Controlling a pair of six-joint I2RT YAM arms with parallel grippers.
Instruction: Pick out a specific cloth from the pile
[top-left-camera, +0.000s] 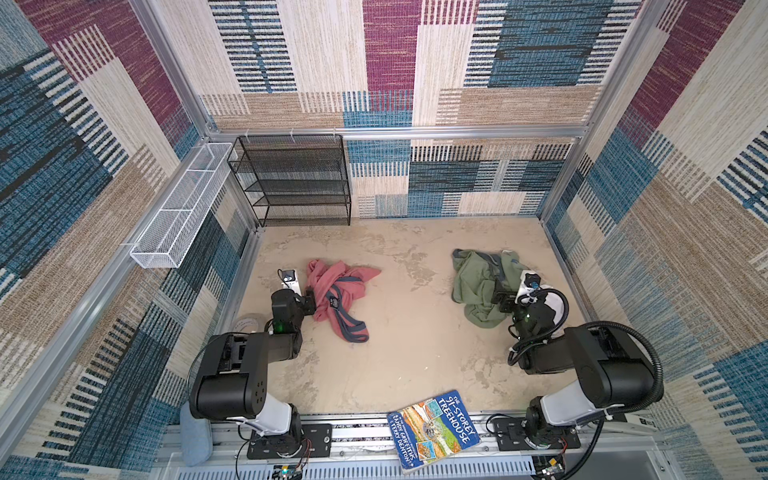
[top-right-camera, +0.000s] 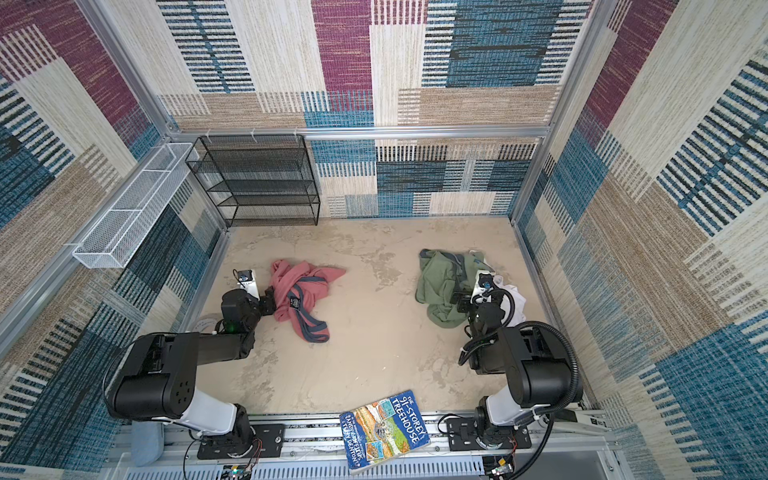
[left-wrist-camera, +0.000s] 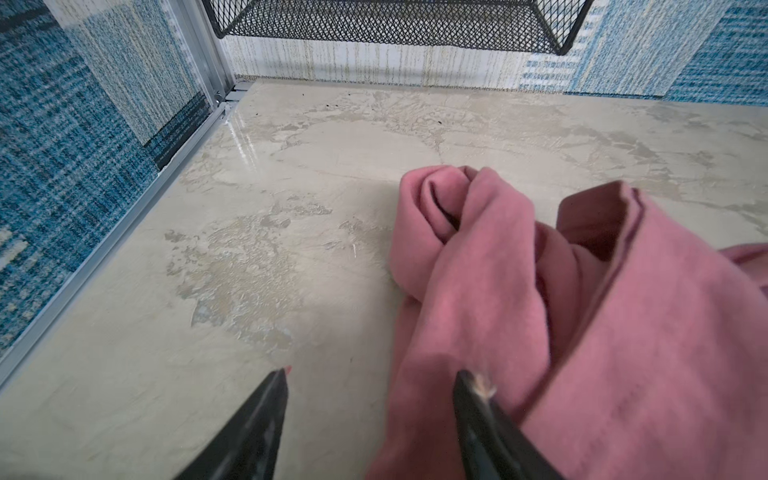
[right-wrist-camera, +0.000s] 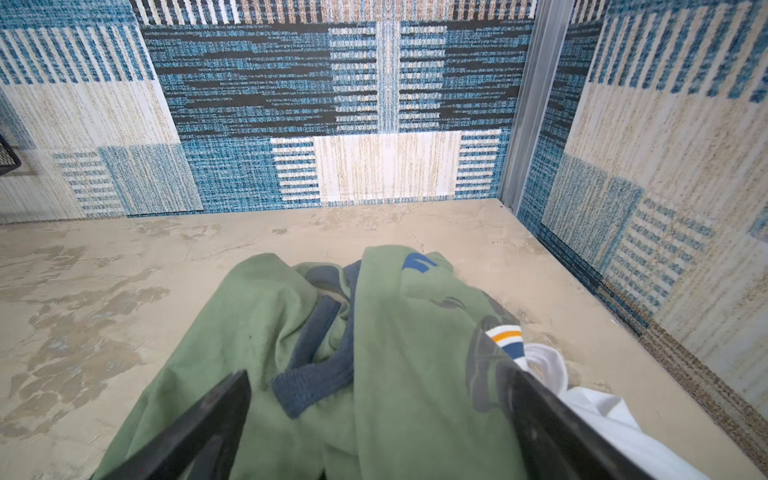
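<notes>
The cloth (top-left-camera: 336, 286) (top-right-camera: 303, 286), salmon pink with dark grey-blue bands, lies crumpled on the left of the table, apart from the pile. My left gripper (top-left-camera: 309, 301) (top-right-camera: 268, 301) sits low at its left edge. In the left wrist view the left gripper (left-wrist-camera: 372, 374) is open: one finger is over bare table, the other rests against the cloth (left-wrist-camera: 498, 291). The pile (top-left-camera: 478, 282) (top-right-camera: 440, 282), olive green with a white cloth (right-wrist-camera: 598, 407) at its side, lies at the right. My right gripper (top-left-camera: 498, 297) (top-right-camera: 457, 298) (right-wrist-camera: 379, 374) stands wide open over the olive-green garment (right-wrist-camera: 249, 332).
A black mesh shelf (top-left-camera: 291, 178) stands at the back left, with a white wire basket (top-left-camera: 183, 208) on the left wall. A book (top-left-camera: 434, 430) lies on the front edge. A tape roll (top-left-camera: 249, 322) sits beside the left arm. Patterned walls enclose the table.
</notes>
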